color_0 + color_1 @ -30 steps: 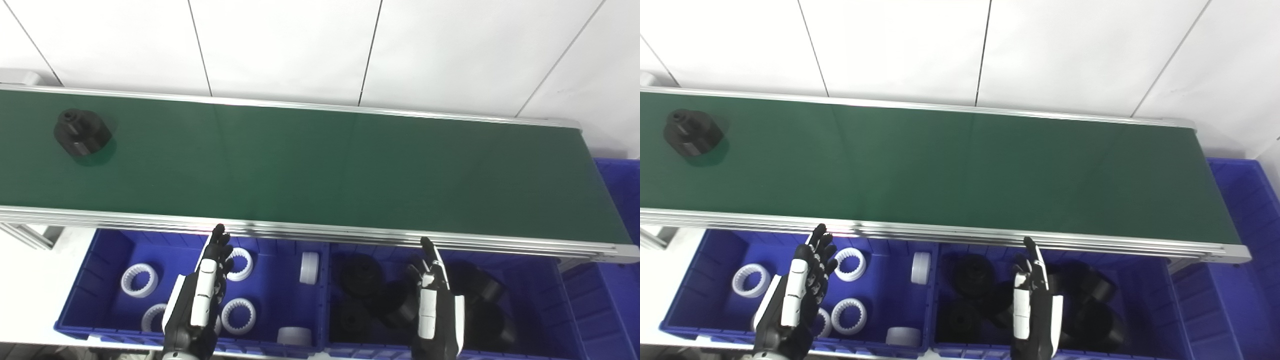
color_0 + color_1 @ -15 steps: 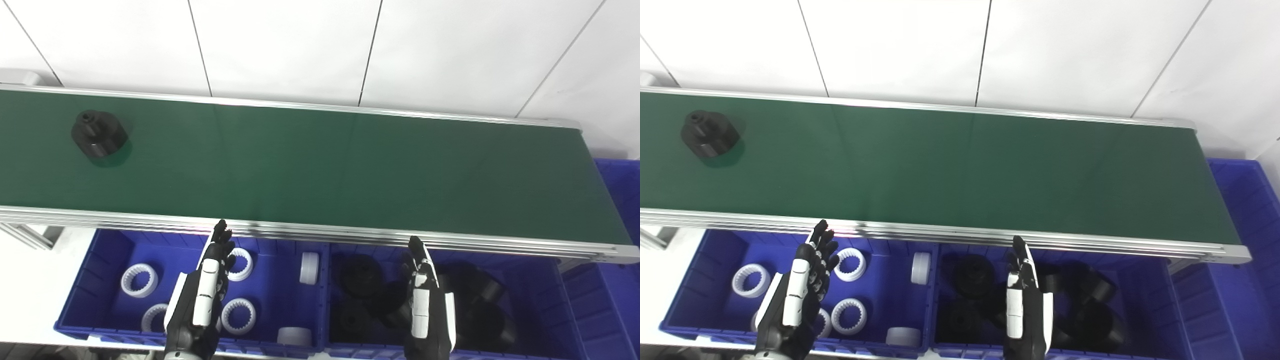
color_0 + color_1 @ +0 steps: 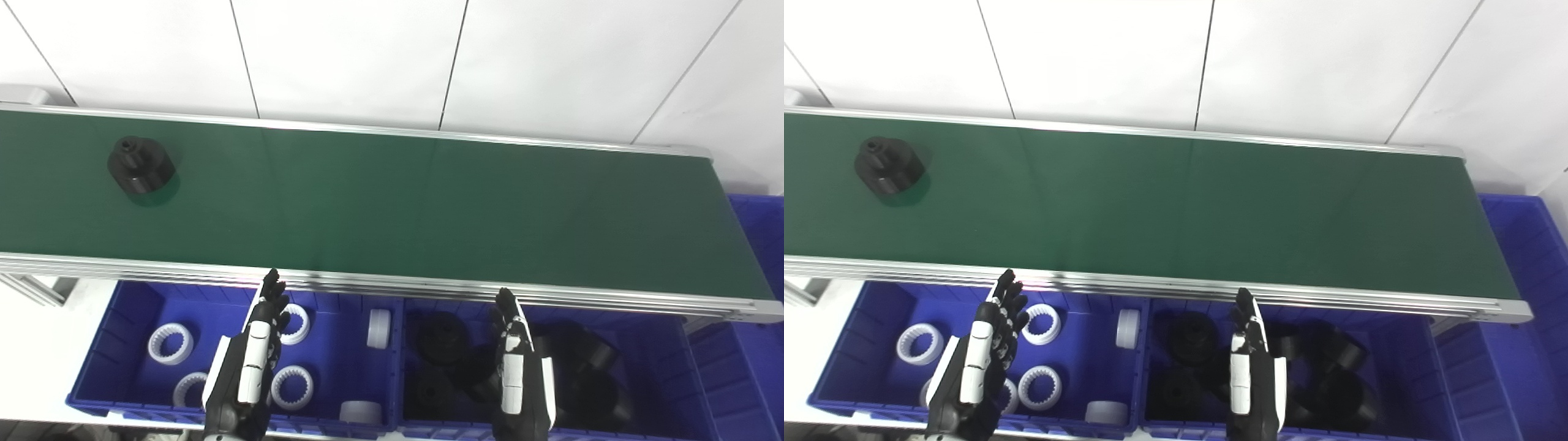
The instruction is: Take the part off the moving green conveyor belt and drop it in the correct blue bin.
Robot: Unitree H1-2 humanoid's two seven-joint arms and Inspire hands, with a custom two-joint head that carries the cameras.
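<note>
Black part (image 3: 141,166) has drifted closer, far-left of left hand (image 3: 248,367); both hands spread, empty, waiting; right hand (image 3: 519,380) edged left.

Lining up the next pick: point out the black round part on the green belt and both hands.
black round part (image 3: 141,166), left eye view, top face
left hand (image 3: 248,367), left eye view, back
right hand (image 3: 519,376), left eye view, back

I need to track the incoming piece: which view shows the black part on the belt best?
The left eye view: the black part sits further from the picture's edge there. The right eye view shows it whole too, nearer the left edge.
</note>
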